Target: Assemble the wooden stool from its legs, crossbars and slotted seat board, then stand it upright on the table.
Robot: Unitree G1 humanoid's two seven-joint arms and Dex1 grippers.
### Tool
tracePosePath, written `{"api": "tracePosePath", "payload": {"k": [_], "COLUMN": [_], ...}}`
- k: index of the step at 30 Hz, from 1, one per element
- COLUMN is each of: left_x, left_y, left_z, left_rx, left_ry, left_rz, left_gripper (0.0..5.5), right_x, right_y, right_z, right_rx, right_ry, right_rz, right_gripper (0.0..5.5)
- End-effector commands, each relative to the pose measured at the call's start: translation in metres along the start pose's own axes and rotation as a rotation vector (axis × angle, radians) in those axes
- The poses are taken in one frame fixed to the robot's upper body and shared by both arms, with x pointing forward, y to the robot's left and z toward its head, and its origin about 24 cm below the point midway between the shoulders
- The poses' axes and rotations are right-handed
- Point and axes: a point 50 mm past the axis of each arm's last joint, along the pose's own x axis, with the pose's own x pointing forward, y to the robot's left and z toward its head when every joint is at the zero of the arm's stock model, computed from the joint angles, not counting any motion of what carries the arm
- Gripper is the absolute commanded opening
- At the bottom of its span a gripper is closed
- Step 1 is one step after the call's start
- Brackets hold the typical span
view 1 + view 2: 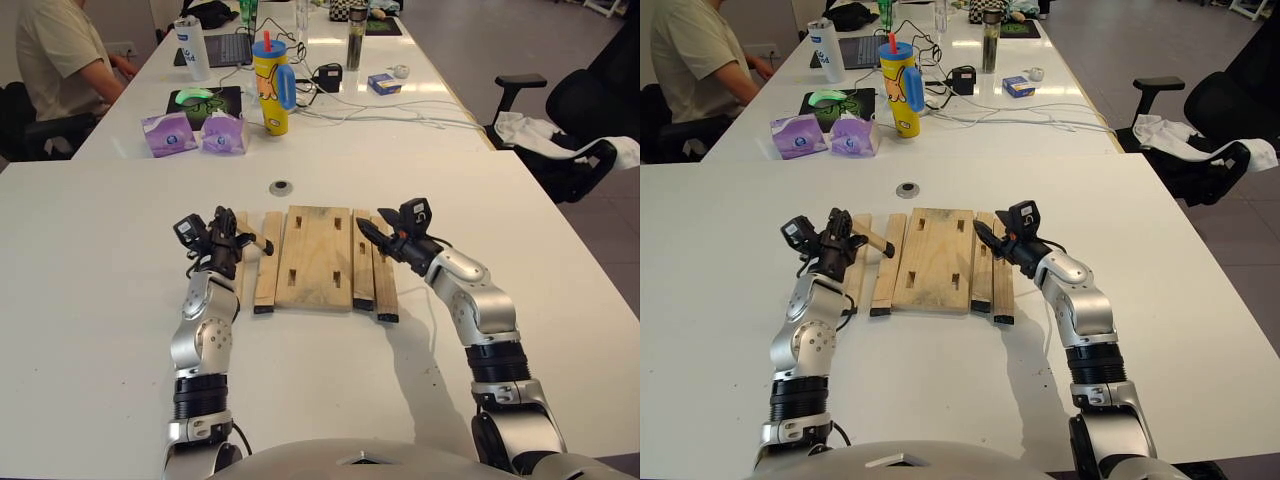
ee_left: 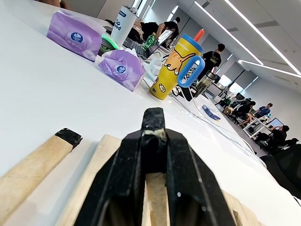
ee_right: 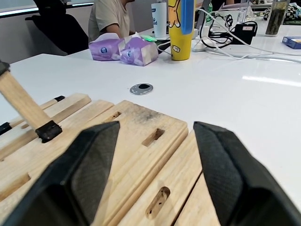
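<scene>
The left gripper (image 1: 238,240) is clamping a short wooden bar (image 1: 260,245) and holding it tilted off the table (image 1: 100,250). The bar's black-capped end is pointing inward toward the slotted seat board (image 1: 318,255), which is lying flat between the two arms. The right gripper (image 3: 155,132) is hovering with its jaws spread wide and empty, just above the seam between the board's right edge and the nearest leg (image 1: 363,262). That leg and its neighbour (image 1: 385,280) are lying with their long axes running away from the robot, parallel to the board, so the right arm is the nearer one (probably the next grasp). Another leg (image 1: 268,265) is lying flat to the left of the board. The parts are pale, matte, straight-grained wood; the legs are square-edged with dark ends, and the board is showing four small rectangular slots.
</scene>
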Motion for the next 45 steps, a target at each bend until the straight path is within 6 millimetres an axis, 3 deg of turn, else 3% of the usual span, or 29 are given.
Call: {"api": "tracePosePath", "payload": {"k": [1,17,22,27,34,39,45], "left_x": [-0.009,-0.020,-0.026,-0.025,-0.048,-0.053,-0.040], "left_y": [0.000,0.023,0.022,0.018,0.037,0.036,0.024], "left_z": [-0.021,-0.035,-0.050,-0.055,-0.080,-0.087,-0.075], "left_rx": [0.065,0.354,0.478,0.595,0.617,0.647,0.660], "left_ry": [0.119,0.379,0.459,0.457,0.536,0.521,0.451], "left_rz": [0.048,-0.076,-0.081,-0.037,-0.027,-0.086,-0.115], "left_gripper": [0.42,0.42,0.42,0.42,0.42,0.42,0.42], "right_x": [-0.002,-0.008,-0.009,-0.010,-0.010,-0.008,-0.005], "right_y": [0.004,0.010,0.013,0.015,0.019,0.015,0.017], "right_z": [-0.005,-0.014,-0.017,-0.018,-0.018,-0.015,-0.014], "right_rx": [0.007,0.011,-0.011,-0.009,-0.008,-0.012,-0.012], "right_ry": [0.019,0.062,0.076,0.085,0.090,0.085,0.086], "right_rz": [-0.010,-0.007,-0.004,-0.007,-0.005,-0.010,-0.002], "right_gripper": [2.92,2.92,2.92,2.92,2.92,2.92,2.92]}}
